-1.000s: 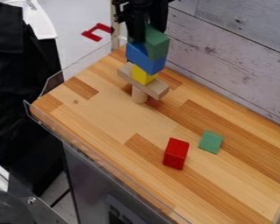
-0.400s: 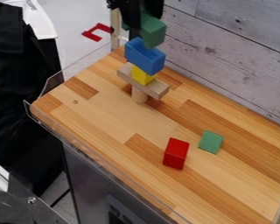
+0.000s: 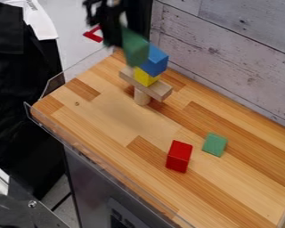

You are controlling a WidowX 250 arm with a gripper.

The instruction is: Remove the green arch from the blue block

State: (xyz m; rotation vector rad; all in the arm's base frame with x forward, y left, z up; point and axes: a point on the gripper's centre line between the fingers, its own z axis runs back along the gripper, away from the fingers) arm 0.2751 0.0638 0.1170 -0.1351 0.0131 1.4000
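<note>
My gripper (image 3: 114, 39) hangs at the upper left of the tabletop, shut on the green arch (image 3: 135, 47). The arch is held in front of and to the left of the blue block (image 3: 156, 60), covering part of it in the view. That blue block rests on a yellow block (image 3: 145, 77), which stands on a light wooden plank (image 3: 158, 88) laid across a short wooden cylinder (image 3: 141, 96).
On the wooden tabletop (image 3: 103, 118) stand a red block (image 3: 179, 156) and a small green block (image 3: 214, 144) at the right front. A clear rim edges the left side, and a plank wall (image 3: 228, 53) rises behind.
The gripper first lifted the green arch off the blue block, then carried it left and lower toward the camera. The stack below has stayed in place.
</note>
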